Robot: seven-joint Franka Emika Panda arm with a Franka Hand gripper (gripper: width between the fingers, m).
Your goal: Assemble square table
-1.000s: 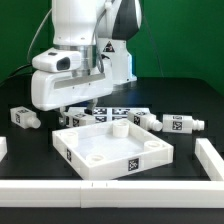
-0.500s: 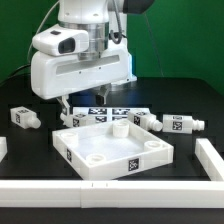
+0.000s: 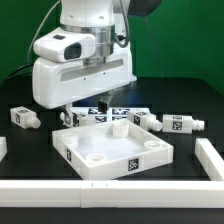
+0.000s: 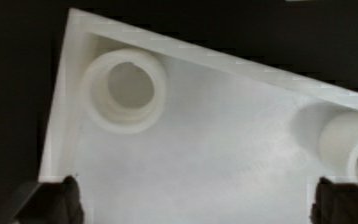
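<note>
The white square table top [image 3: 108,152] lies in the middle of the table, raised rim up, with a tag on its front wall. A round white socket sits in its far corner. Loose tagged legs lie at the exterior view's left [image 3: 25,117], behind the top [image 3: 145,118] and at the right [image 3: 176,125]. My gripper [image 3: 85,104] hangs open over the top's far left edge and holds nothing. In the wrist view my gripper [image 4: 197,205] shows both dark fingertips [image 4: 51,200] wide apart above the top's flat inside [image 4: 211,140], near a round corner socket [image 4: 126,88].
The marker board [image 3: 112,110] lies flat behind the table top, partly under my hand. A long white bar [image 3: 100,186] runs along the front, with white pieces at the right [image 3: 210,155] and left edges. A green wall backs the black table.
The jaws have spread a little wider. My hand has turned and risen slightly above the table top's far left side. The parts have not moved.
</note>
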